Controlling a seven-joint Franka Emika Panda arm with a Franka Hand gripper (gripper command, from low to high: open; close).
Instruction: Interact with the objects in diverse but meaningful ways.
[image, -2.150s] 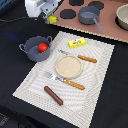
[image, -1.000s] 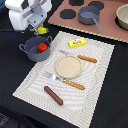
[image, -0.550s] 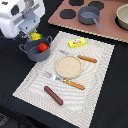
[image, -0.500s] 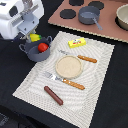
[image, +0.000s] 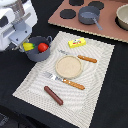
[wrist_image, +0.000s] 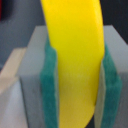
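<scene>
I read the pale woven placemat (image: 95, 80) as a table setting: round tan plate (image: 68, 66) in the middle, brown toy sausage (image: 53, 95) near its front edge, yellow rectangular packet (image: 76, 42) at the back. The grey two-handled pot (image: 39, 49) sits at the mat's corner on the exterior view's left, holding the red tomato (image: 43, 47). My arm hangs over the pot, its gripper (wrist_image: 76, 75) pinching the yellow toy banana (wrist_image: 75, 55) between green pads (wrist_image: 49, 90), seemingly to drop it in.
</scene>
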